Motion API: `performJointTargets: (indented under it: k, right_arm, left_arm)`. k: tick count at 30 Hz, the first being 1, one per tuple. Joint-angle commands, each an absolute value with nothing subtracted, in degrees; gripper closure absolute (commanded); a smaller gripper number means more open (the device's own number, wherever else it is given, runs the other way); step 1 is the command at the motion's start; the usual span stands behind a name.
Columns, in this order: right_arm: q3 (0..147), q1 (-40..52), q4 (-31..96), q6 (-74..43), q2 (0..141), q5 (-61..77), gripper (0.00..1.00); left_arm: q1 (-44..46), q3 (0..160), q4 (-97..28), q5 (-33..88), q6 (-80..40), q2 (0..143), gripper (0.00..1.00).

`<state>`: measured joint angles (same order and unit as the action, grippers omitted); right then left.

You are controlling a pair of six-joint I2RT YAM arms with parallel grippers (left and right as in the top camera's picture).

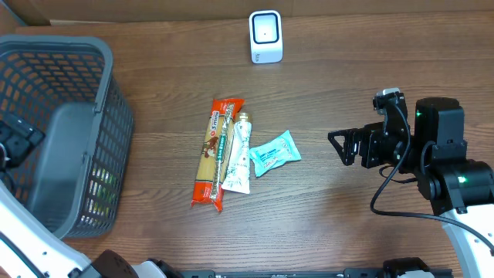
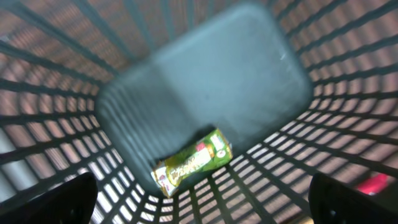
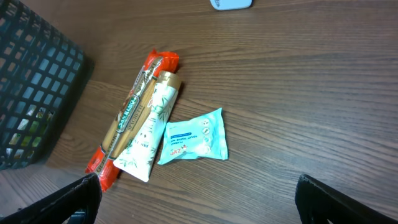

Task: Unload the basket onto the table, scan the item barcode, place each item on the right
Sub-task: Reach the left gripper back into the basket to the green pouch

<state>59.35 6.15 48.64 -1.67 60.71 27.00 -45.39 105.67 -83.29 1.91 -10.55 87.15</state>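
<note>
Overhead: my right gripper (image 1: 337, 148) hangs wide open and empty, jaws facing left toward 3 items on the desk (image 1: 370, 69). The teal wipes packet (image 1: 275, 153) is nearest. Beyond it the white tube (image 1: 239, 154) and orange pasta packet (image 1: 216, 154) lie side by side, long axes pointing toward the scanner (image 1: 265, 36). My left gripper (image 1: 15, 143) sits inside the basket (image 1: 116, 100).

Left wrist: it is fully open, holding nothing, above a green packet (image 2: 193, 163).

Right wrist: the wipes packet lies ahead, slightly left. I judge the right arm far better placed.
</note>
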Motion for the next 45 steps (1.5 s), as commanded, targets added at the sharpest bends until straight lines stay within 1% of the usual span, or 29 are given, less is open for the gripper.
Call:
performJointTargets:
  k: [1, 6, 11, 18, 22, 26, 27, 31, 32, 34, 35, 38, 40, 41, 45]
  right_arm:
    - [60.07, 6.52, 48.31, -1.43, 60.58, 27.00, 0.00]
    - [60.07, 6.52, 48.31, -1.41, 60.58, 27.00, 0.00]
    - [60.07, 6.52, 48.31, -1.41, 60.58, 27.00, 0.00]
    - [60.07, 6.52, 48.34, -1.41, 60.58, 27.00, 0.00]
    - [60.07, 6.52, 48.31, -1.41, 60.58, 27.00, 0.00]
    - [60.07, 6.52, 48.29, -1.41, 60.58, 27.00, 0.00]
    - [60.07, 6.52, 48.25, -1.43, 60.58, 27.00, 0.00]
    - [60.07, 6.52, 48.27, -1.43, 60.58, 27.00, 0.00]
    - [60.07, 6.52, 48.29, -1.43, 60.58, 27.00, 0.00]
    - [60.07, 6.52, 48.29, -1.41, 60.58, 27.00, 0.00]
    - [60.07, 6.52, 48.29, -1.41, 60.58, 27.00, 0.00]
    - [60.07, 6.52, 48.29, -1.43, 60.58, 27.00, 0.00]
    - [60.07, 6.52, 48.27, -1.41, 60.58, 27.00, 0.00]
    - [60.07, 6.52, 48.27, -1.43, 60.58, 27.00, 0.00]
    - [60.07, 6.52, 48.23, -1.43, 60.58, 27.00, 0.00]
  left_arm:
    - [-45.34, 97.97, -80.20, 3.31, -10.85, 87.05, 0.00]
    - [-45.34, 86.48, -72.99, 7.16, -6.31, 87.09, 0.00]
    - [-45.36, 76.66, -66.06, 7.11, -2.63, 87.13, 0.00]
    - [-45.34, 63.99, -55.37, 7.07, -2.00, 87.37, 0.00]
    - [-45.34, 58.17, -50.52, 7.07, 0.78, 87.42, 0.00]
    - [-45.34, 52.66, -45.80, 7.09, 3.81, 87.42, 0.02]
    - [-45.34, 50.11, -43.05, 7.09, 4.69, 87.42, 0.03]
    - [-45.34, 46.33, -37.89, 7.09, 4.78, 87.44, 0.05]
    - [-45.34, 45.17, -35.77, 7.09, 4.78, 87.44, 0.12]
    - [-45.34, 44.69, -34.76, 7.09, 4.78, 87.44, 0.28]
    - [-45.34, 44.66, -34.52, 7.09, 4.75, 87.44, 0.42]
    - [-45.34, 44.69, -33.74, 7.09, 4.73, 87.44, 0.70]
    - [-45.34, 44.69, -33.32, 7.09, 4.73, 87.42, 0.92]
    - [-45.34, 44.73, -33.08, 7.09, 4.71, 87.42, 0.96]
    - [-45.34, 45.47, -33.01, 7.14, 3.97, 87.39, 0.96]
